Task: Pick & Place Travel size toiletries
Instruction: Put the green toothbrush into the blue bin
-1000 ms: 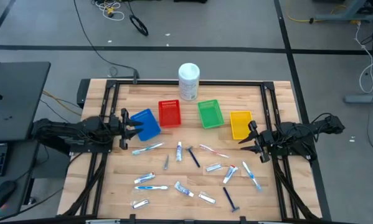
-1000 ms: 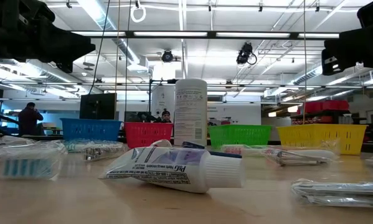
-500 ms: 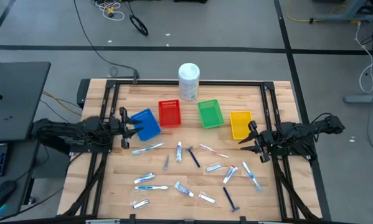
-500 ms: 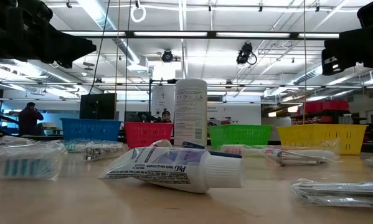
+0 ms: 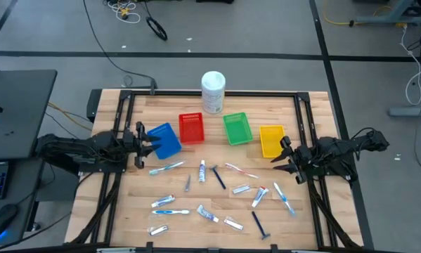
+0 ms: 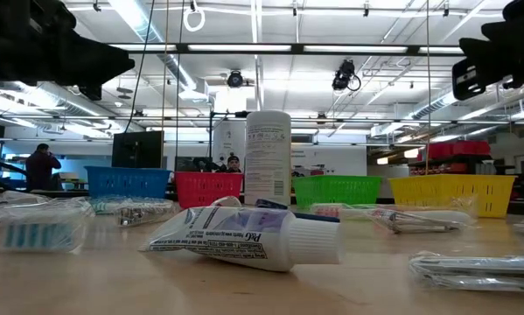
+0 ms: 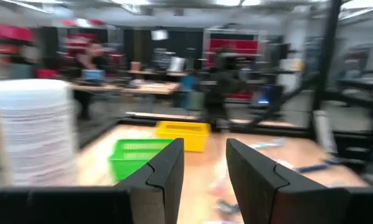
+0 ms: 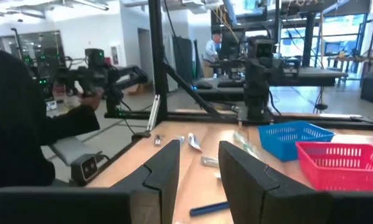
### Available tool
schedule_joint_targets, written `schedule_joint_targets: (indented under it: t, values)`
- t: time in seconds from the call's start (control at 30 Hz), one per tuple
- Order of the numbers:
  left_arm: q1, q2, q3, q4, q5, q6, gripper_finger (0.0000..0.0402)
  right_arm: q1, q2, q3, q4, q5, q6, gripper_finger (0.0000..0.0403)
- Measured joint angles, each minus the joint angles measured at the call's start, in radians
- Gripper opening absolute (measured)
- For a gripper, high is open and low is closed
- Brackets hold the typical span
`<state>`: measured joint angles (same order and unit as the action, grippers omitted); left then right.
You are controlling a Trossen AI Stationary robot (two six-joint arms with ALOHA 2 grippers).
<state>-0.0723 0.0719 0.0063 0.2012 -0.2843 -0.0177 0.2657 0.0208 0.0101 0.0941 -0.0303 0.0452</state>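
Two people [image 6: 41, 166] only beyond low-view table [image 6: 113, 280]

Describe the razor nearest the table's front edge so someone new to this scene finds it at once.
Start at the yellow basket, the rightmost of the four coloured baskets in the high view, and go down toward the front edge of the wooden table. There lies the dark blue razor, slanted, just right of a silvery sachet. Unlike the white-and-blue toothbrushes nearby, it is uniformly dark and thin.
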Motion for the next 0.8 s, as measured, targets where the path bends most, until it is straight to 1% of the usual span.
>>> schedule_joint_targets:
  t: [0.1, 0.13, 0.17, 0.23, 0.37, 0.4, 0.43, 0.47, 0.5, 0.6, 0.67, 0.73, 0.8]
  values:
    - [0.0, 0.0, 0.0, -0.002, -0.141, -0.035, 0.0127, 0.0, 0.0, 0.0, 0.003, 0.011, 0.0, 0.012]
    - [0.0, 0.0, 0.0, -0.002, -0.17, -0.053, 0.0127, 0.0, 0.0, 0.0, 0.01, 0.041, -0.003, 0.012]
    - [0.0, 0.0, 0.0, -0.003, -0.184, -0.066, 0.0127, 0.001, 0.001, 0.0, 0.025, 0.093, -0.017, 0.012]
    - [0.0, 0.0, 0.0, -0.003, -0.184, -0.098, 0.0127, 0.0, 0.0, 0.0, 0.052, 0.254, -0.079, 0.012]
    - [0.0, 0.0, 0.0, -0.002, -0.127, -0.097, 0.0127, -0.005, 0.0, 0.0, 0.124, 0.655, -0.185, 0.012]
    - [0.0, 0.0, 0.0, -0.002, -0.113, -0.098, 0.0127, -0.012, 0.002, 0.0, 0.149, 0.727, -0.184, 0.012]
    - [0.0, 0.002, 0.0, -0.001, -0.103, -0.108, 0.0128, -0.021, 0.006, 0.001, 0.166, 0.763, -0.177, 0.012]
    - [0.0, 0.006, 0.0, 0.0, -0.094, -0.126, 0.0128, -0.03, 0.008, 0.001, 0.171, 0.764, -0.169, 0.012]
    - [0.0, 0.009, 0.0, -0.002, -0.083, -0.142, 0.013, -0.041, 0.014, 0.001, 0.172, 0.736, -0.156, 0.012]
    - [0.0, 0.034, 0.005, -0.003, -0.041, -0.19, 0.0136, -0.08, 0.051, 0.001, 0.214, 0.599, -0.105, 0.012]
    - [0.0, 0.074, 0.023, -0.004, -0.012, -0.212, 0.0144, -0.105, 0.094, 0.001, 0.258, 0.54, -0.095, 0.0121]
    - [-0.003, 0.115, 0.041, 0.003, 0.017, -0.208, 0.0152, -0.126, 0.146, 0.001, 0.267, 0.518, -0.106, 0.0129]
    - [-0.005, 0.17, 0.058, -0.001, 0.015, -0.212, 0.0162, -0.146, 0.209, 0.001, 0.283, 0.513, -0.075, 0.0142]
